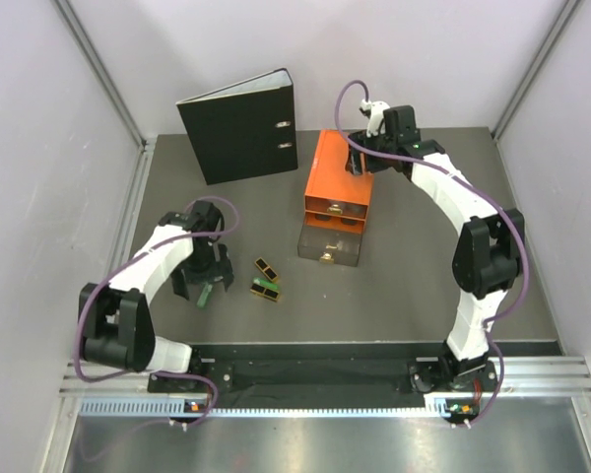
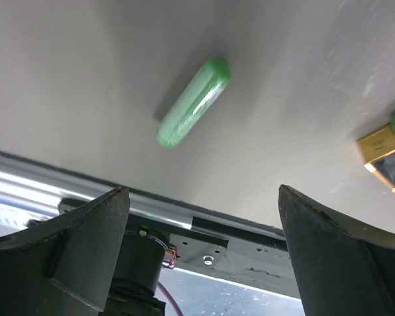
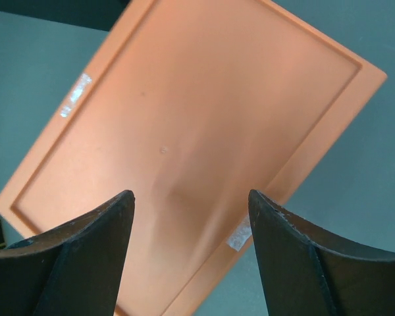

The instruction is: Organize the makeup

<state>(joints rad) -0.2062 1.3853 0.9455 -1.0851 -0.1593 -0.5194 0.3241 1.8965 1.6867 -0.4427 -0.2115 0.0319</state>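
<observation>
A green stick (image 1: 205, 295) lies on the dark table at front left. My left gripper (image 1: 203, 286) is open right over it, its jaws to either side. In the left wrist view the stick (image 2: 193, 103) lies flat beyond the open left gripper (image 2: 201, 197), not touched. Two small black cases with gold and green (image 1: 266, 267) (image 1: 266, 292) lie just right of it; one shows at the wrist view's edge (image 2: 385, 155). My right gripper (image 1: 359, 166) is open and empty over the orange drawer box (image 1: 337, 177); its wrist view shows the open right gripper (image 3: 191, 197) above the box's top (image 3: 184, 118). No lilac, mint or peach-grey tubes show.
The orange box's clear lower drawer (image 1: 329, 248) is pulled out toward the front, with a small gold-coloured handle on its front. A black ring binder (image 1: 241, 128) stands upright at the back left. White walls close in the table on three sides; a metal rail (image 1: 325, 379) runs along the front.
</observation>
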